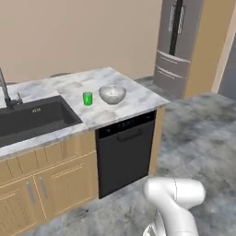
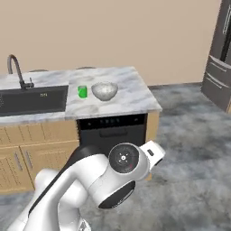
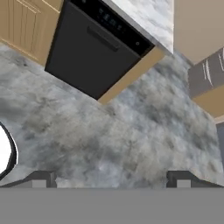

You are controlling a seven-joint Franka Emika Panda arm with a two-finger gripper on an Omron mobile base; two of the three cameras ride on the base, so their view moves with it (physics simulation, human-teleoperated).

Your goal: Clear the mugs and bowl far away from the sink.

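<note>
A bright green mug (image 1: pixel 87 98) (image 2: pixel 82 91) stands upright on the marble counter, just right of the black sink (image 1: pixel 32 117) (image 2: pixel 31 100). The speckled whitish bowl (image 1: pixel 112 93) (image 2: pixel 104 90) sits right beside the mug, on the side away from the sink. My gripper (image 3: pixel 111 178) is open, its two dark fingertips (image 3: pixel 43 177) far apart with nothing between them. It hangs high over the grey floor in front of the counter, short of mug and bowl.
A black dishwasher (image 1: pixel 125 154) (image 2: pixel 113 131) (image 3: pixel 94 52) sits under the counter below the bowl. Wooden cabinets (image 1: pixel 46 184) run under the sink. A steel fridge (image 1: pixel 177 44) (image 2: pixel 219 67) stands at the far right. The curved faucet (image 1: pixel 5 90) (image 2: pixel 17 70) rises behind the sink.
</note>
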